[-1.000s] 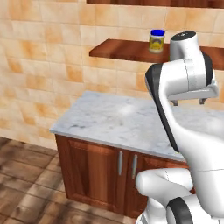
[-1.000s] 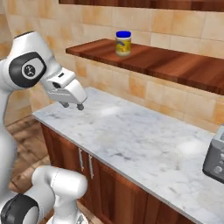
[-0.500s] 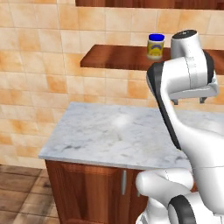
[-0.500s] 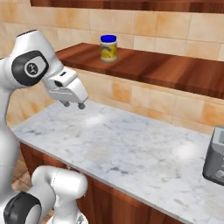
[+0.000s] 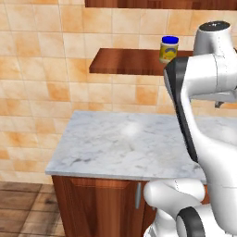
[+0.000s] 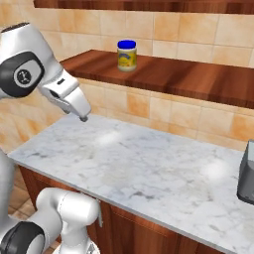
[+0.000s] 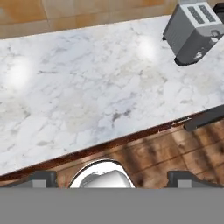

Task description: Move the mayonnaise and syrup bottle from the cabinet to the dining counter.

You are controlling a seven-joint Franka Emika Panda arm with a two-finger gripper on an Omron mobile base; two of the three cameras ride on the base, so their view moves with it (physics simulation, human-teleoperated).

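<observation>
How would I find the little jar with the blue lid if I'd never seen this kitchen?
Look at the tan tiled wall and find the cabinet, a long open shelf of dark reddish wood above the marble counter. The mayonnaise stands upright near the shelf's left end. It is a squat cream jar with a blue screw lid and a yellow-and-blue label.

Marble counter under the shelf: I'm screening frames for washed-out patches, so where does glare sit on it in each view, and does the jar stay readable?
Left base view: one soft white bloom mid-slab on the marble counter. Right base view: two blooms, near left and right. Hand view: two, one beside the toaster. The mayonnaise stays sharp-edged on the cabinet, its label print too small to read.
</observation>
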